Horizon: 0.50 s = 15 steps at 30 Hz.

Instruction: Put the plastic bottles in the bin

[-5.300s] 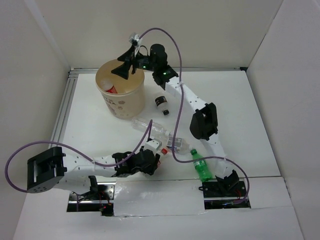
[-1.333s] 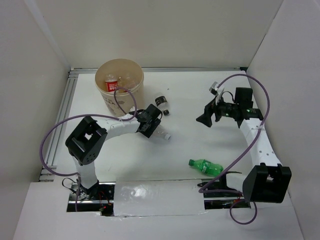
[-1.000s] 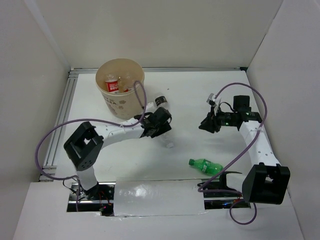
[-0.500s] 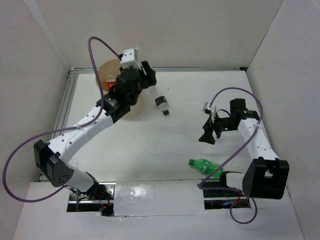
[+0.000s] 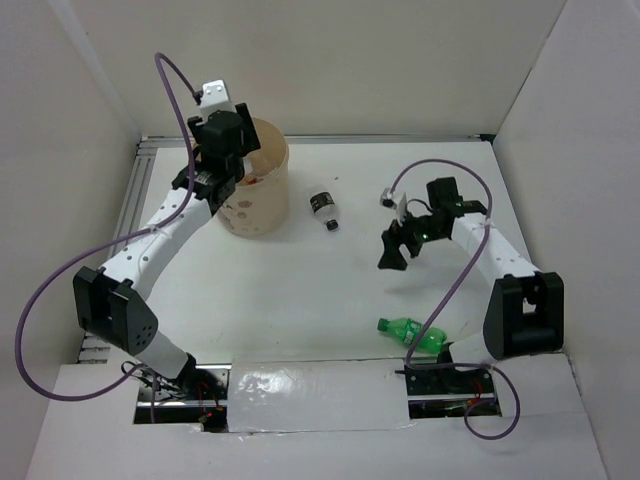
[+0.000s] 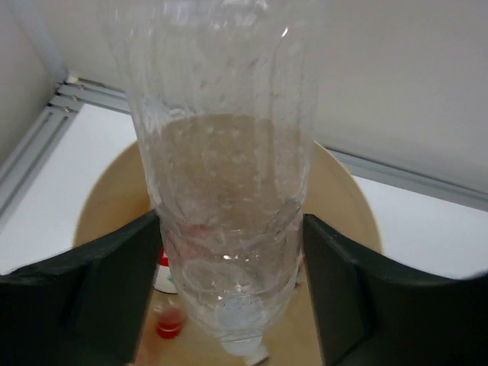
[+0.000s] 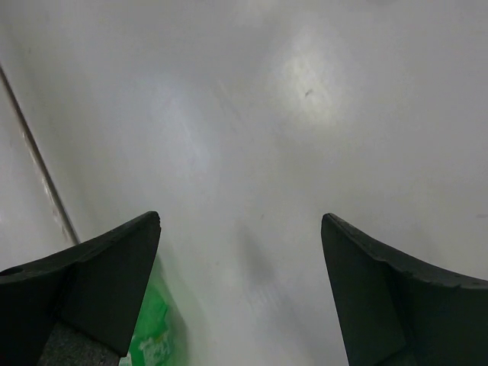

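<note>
- The left hand [image 6: 232, 293] has just lifted a clear bottle [image 6: 229, 175] off the table [image 5: 300, 290] beside the bin [image 5: 262, 205] and carried it up over the bin.
- Now the clear bottle hangs right above the open top of the bin, with its neck pointing down.
- That means this bottle is almost done. I think the hand only has to let go and the bottle will drop in.
- The left hand is mostly open and still opening around the clear bottle. One finger is on each side of it.
- Down inside the bin there are already bottles. A red cap [image 6: 169, 326] shows under the clear bottle.
- The right hand [image 7: 240, 229] has swung nearer to the green bottle [image 5: 412, 335] and has closed its fingers very slightly.
- The right hand is wide open. It holds nothing and touches nothing. It hangs over the bare table, well away from the bin.
- The green bottle lies on its side, far from the bin, over on the right arm's side. It peeks in at the edge of the right wrist view.
- A dark bottle [image 5: 322, 208] lies on the table just beside the bin.
- So two bottles are still out on the table.
</note>
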Motion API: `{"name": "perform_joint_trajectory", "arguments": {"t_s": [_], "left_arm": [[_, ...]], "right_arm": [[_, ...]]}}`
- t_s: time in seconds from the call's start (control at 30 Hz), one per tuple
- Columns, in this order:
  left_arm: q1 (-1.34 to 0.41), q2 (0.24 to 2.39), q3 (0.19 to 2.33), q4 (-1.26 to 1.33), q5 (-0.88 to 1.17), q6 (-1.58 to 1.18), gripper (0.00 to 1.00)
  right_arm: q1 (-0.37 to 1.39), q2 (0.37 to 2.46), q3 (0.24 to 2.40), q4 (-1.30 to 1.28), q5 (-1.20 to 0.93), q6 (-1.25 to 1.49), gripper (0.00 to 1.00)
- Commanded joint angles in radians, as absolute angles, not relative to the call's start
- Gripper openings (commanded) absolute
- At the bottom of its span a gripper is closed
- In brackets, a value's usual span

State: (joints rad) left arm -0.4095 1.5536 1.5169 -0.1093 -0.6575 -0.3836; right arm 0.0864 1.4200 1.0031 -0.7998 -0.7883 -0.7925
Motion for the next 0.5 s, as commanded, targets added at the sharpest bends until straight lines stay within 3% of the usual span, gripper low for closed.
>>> {"name": "perform_joint_trajectory", "arguments": {"t_s": [0.0,0.03,0.07,0.1,0.2,0.33,0.47], "left_arm": [[-0.377,1.542,1.557,-0.075,-0.638,-0.341,0.84],[-0.377,1.542,1.575,-0.089,-0.615,-0.331,0.99],[-0.377,1.542,1.575,-0.098,-0.583,-0.331,1.00],[-0.377,1.523,1.575,-0.098,-0.566,-0.302,1.00],[-0.419,1.427,1.488,-0.069,-0.461,-0.189,1.00],[-0.553,1.205,1.213,-0.009,-0.299,-0.028,1.00],[-0.719,0.973,0.920,0.026,-0.306,-0.104,1.00]], "right_arm": [[0.158,1.498,1.153,-0.481,-0.785,-0.448,0.93],[0.167,1.529,1.181,-0.444,-0.785,-0.398,0.94],[0.178,1.596,1.210,-0.373,-0.785,-0.343,0.94],[0.190,1.633,1.271,-0.338,-0.776,-0.213,1.00],[0.253,1.788,1.427,-0.276,-0.644,-0.025,1.00],[0.325,1.971,1.602,-0.244,-0.517,0.074,1.00],[0.365,2.144,1.762,-0.218,-0.398,0.092,1.00]]}}
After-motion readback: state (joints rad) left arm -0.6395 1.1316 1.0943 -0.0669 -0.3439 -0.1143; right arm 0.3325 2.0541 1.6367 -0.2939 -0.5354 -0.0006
